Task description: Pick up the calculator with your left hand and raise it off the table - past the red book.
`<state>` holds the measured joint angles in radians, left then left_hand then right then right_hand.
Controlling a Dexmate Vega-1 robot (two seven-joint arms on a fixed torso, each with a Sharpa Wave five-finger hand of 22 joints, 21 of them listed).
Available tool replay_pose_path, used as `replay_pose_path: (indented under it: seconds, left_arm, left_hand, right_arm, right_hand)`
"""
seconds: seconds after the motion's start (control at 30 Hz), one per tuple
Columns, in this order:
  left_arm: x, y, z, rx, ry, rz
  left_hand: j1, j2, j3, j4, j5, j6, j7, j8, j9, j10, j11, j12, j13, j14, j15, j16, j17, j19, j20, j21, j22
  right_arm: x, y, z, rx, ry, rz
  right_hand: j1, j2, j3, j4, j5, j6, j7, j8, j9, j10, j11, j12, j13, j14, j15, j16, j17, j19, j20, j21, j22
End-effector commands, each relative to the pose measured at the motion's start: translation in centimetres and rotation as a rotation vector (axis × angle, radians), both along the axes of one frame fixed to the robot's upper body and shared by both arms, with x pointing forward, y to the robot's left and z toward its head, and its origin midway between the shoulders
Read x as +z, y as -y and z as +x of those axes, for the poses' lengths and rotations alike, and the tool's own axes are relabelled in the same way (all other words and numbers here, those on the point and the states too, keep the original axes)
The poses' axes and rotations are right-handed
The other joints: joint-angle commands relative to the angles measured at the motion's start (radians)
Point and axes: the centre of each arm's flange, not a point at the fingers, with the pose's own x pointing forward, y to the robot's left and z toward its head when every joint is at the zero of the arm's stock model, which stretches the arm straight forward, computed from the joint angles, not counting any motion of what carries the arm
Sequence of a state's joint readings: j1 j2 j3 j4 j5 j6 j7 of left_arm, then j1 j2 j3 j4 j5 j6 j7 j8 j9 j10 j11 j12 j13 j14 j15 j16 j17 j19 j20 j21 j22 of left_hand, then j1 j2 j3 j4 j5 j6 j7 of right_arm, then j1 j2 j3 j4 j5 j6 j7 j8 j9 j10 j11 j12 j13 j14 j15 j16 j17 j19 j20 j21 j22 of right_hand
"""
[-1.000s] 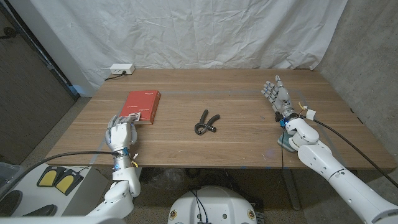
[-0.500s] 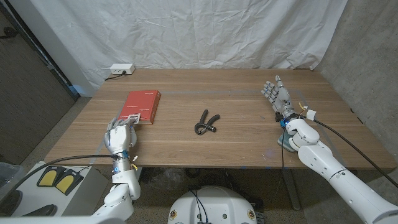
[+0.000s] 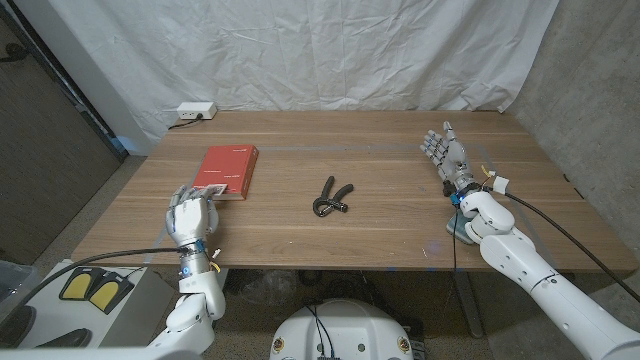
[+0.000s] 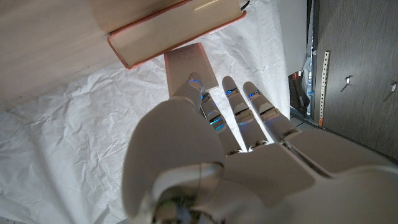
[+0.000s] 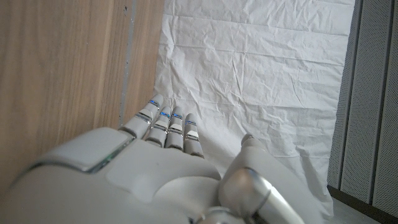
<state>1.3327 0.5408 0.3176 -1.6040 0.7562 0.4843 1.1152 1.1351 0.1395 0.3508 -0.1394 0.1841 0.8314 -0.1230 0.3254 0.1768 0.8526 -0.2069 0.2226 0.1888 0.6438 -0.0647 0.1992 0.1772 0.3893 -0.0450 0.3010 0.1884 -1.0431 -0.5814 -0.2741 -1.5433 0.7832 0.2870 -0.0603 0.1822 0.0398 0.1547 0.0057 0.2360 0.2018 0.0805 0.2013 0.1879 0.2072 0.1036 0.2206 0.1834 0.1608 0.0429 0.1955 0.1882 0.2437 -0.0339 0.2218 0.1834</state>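
Calculator [image 4: 189,60] held in left hand [image 3: 190,213] fingertips [image 4: 194,84]

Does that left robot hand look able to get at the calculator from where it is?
Yes. The left robot hand has the calculator between its thumb and fingers; the book lies just beyond.
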Motion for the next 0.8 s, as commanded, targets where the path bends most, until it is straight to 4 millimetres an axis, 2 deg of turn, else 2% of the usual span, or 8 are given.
replay_pose_path:
  seconds: [0.03, 0.8]
  left_arm:
    - [1.2, 0.0, -0.9, -0.004, 0.035, 0.010]
    - [2.4, 0.6, -1.8, -0.030, 0.066, 0.003]
  left_hand:
    - [0.009, 0.000, 0.009, 0.002, -0.007, 0.011, 0.003, -0.001, 0.003, 0.010, 0.003, -0.004, 0.002, 0.012, -0.153, -0.006, 0.002, 0.010, -0.121, 0.004, 0.006]
    - [0.012, -0.001, 0.023, 0.005, -0.008, 0.028, 0.006, -0.011, 0.003, 0.030, 0.003, -0.010, 0.002, 0.028, -0.154, -0.008, 0.002, 0.015, -0.122, 0.007, 0.006]
  right_arm:
    - [0.0, 0.1, -0.4, -0.004, 0.009, 0.004]
    - [-0.1, 0.5, -0.7, -0.003, 0.016, 0.011]
  right_hand:
    - [0.005, 0.008, 0.000, -0.003, -0.003, 0.004, -0.002, -0.003, 0.002, 0.009, -0.002, -0.003, 0.006, 0.010, -0.005, -0.001, 0.005, 0.009, 0.002, -0.003, 0.006]
    - [0.004, 0.009, -0.001, -0.004, -0.003, 0.003, 0.000, -0.003, 0.002, 0.009, -0.001, -0.004, 0.006, 0.011, -0.005, -0.001, 0.005, 0.010, 0.002, -0.005, 0.006]
